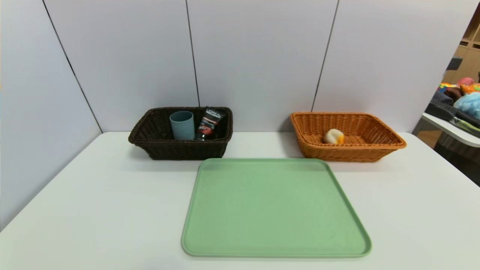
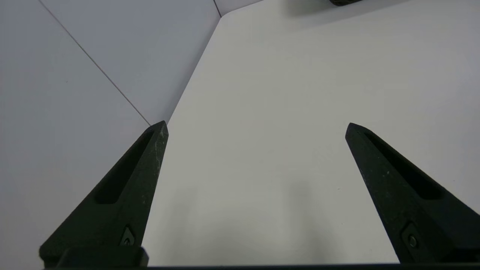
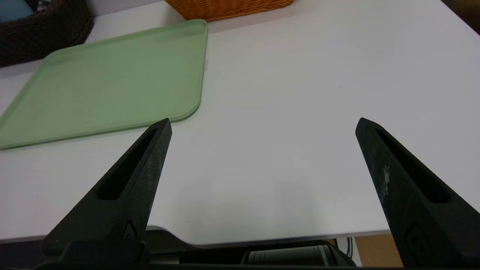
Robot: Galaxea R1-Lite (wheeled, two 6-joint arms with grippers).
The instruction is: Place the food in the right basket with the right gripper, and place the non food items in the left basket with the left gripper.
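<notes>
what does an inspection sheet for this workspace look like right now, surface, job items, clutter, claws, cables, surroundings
surface: white table, with a bare green tray at its middle.
job's things: dark basket on the left holds a blue cup and a black tube, the cup upright, the tube leaning; orange basket on the right holds a pale round food item. Nothing is left on the tray.
clutter: nothing seen on the table.
grippers: left claw open and empty over bare table near the wall; right claw open and empty over the table's near edge, beside the tray.
cables: a few seen below the table's near edge.
surroundings: grey wall panels behind; a side table with colourful items at far right.
</notes>
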